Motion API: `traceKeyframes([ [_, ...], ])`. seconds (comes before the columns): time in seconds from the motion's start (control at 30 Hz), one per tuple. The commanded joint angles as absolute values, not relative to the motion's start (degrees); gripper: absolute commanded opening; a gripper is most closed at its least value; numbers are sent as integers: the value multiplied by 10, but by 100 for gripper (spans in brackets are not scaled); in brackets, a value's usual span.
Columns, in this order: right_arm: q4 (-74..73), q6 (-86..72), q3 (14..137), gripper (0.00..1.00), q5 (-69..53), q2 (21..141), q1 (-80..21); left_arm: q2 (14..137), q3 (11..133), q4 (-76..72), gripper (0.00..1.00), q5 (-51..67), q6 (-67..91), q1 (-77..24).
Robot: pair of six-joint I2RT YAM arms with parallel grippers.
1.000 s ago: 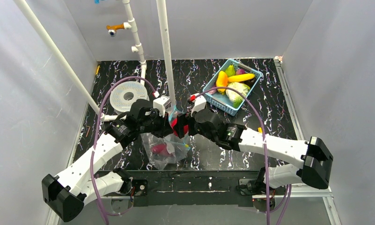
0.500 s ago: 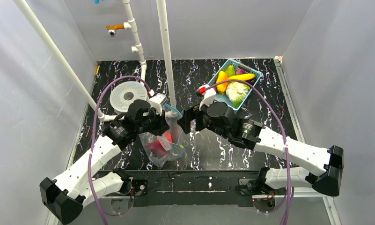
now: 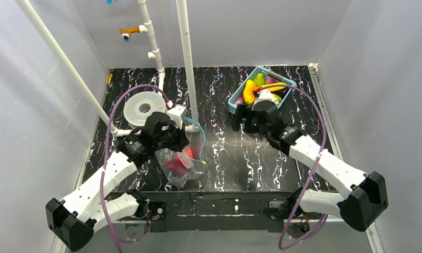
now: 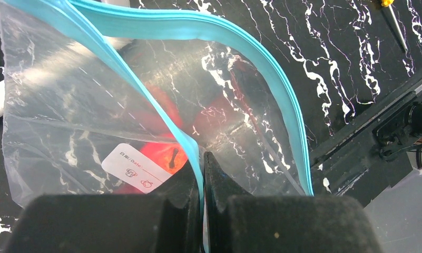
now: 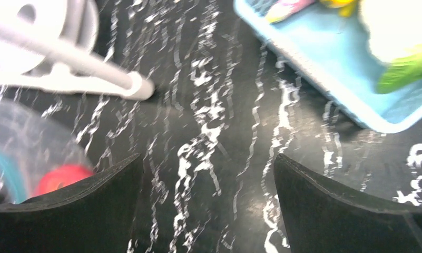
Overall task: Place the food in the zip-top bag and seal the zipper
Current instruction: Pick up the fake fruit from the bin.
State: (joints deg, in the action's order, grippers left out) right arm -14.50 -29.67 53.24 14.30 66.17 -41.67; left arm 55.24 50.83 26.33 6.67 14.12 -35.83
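The clear zip-top bag (image 3: pixel 181 167) hangs over the dark table with its mouth open. My left gripper (image 4: pixel 202 155) is shut on the near side of the light-blue zipper (image 4: pixel 198 26). Inside the bag lie red and magenta food pieces (image 3: pixel 178 162); the red one (image 4: pixel 161 153) shows behind the white label (image 4: pixel 137 168). My right gripper (image 5: pixel 207 163) is open with nothing between its fingers, above bare table by the near-left corner of the blue basket (image 3: pixel 234 101). An orange-yellow piece (image 3: pixel 248 90), a green piece (image 3: pixel 258 79) and a banana (image 3: pixel 276 88) sit in the basket, partly hidden by the right arm.
A white filament spool (image 3: pixel 144 108) and white pipes (image 3: pixel 186 58) stand behind the bag; one pipe (image 5: pixel 66 74) lies low beside it. A small yellow-handled tool (image 4: pixel 395 23) rests on the table well to the right of the bag. Grey walls close in on three sides.
My right gripper has drawn back from the bag's mouth and swung up and right to the basket, staying open. My left gripper has kept its hold on the zipper edge.
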Motion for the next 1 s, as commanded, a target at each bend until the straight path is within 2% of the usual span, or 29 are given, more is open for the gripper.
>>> traceKeyframes([
  [0.0, -146, -300, 573, 97, 134, 708, -342, 541, 509, 270, 0, 57, 139, -359],
  [0.17, -183, -261, 673, 98, 174, 810, -295, 536, 508, 273, 0, 55, 136, -359],
  [0.47, -209, -102, 856, 96, 341, 1008, -279, 521, 508, 279, 0, 49, 132, -359],
  [0.83, -198, -46, 967, 95, 373, 1153, -279, 512, 510, 284, 0, 51, 125, -359],
  [0.97, -196, -24, 1002, 92, 382, 1201, -280, 515, 511, 285, 0, 50, 122, -359],
])
